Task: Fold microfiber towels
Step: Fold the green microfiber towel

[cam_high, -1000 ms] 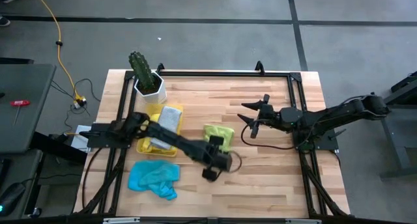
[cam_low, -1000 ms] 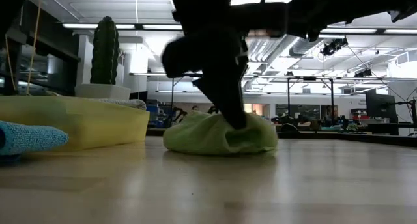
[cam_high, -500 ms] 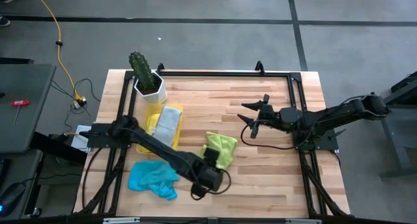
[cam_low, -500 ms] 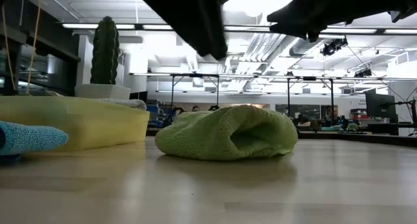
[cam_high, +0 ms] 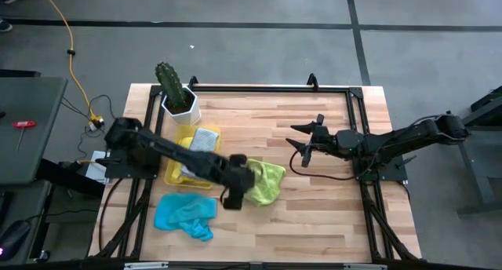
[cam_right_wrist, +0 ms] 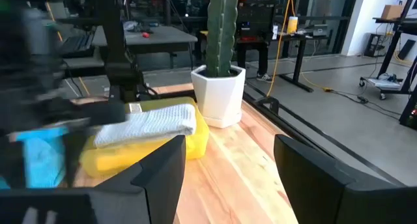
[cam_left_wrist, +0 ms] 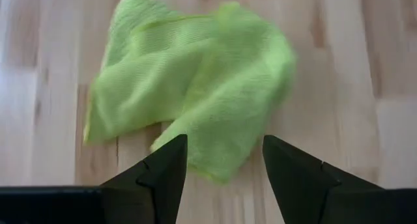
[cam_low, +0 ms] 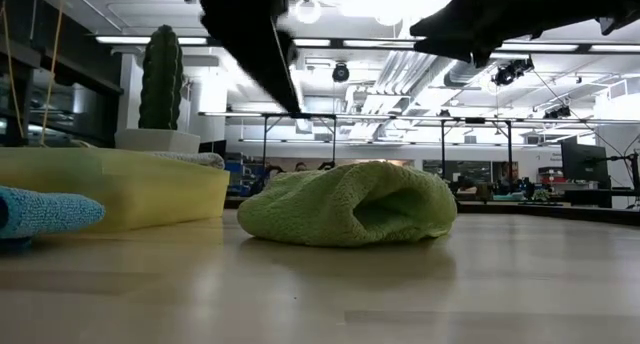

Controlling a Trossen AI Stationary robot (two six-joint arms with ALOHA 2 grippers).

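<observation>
A: What's different on the butcher-block table [cam_high: 314, 215] from a second ago?

B: The left arm has let go of the lime green towel [cam_high: 265, 181] and pulled back toward the yellow tray [cam_high: 174, 174]. A second ago it was pressed down on that cloth.

A: And the left gripper [cam_left_wrist: 221, 160] now?

B: Lifted clear, fingers apart, nothing between them. The towel lies loose and rumpled mid-table, roughly doubled over, not a neat fold.

A: The others?

B: The grey towel [cam_high: 205, 140] sits folded in the tray, the light blue towel [cam_high: 185, 214] is crumpled near the front edge. The right gripper [cam_high: 303, 143] waits spread open, well apart.

A: So?

B: I'd judge the green one needs regrasping.
</observation>
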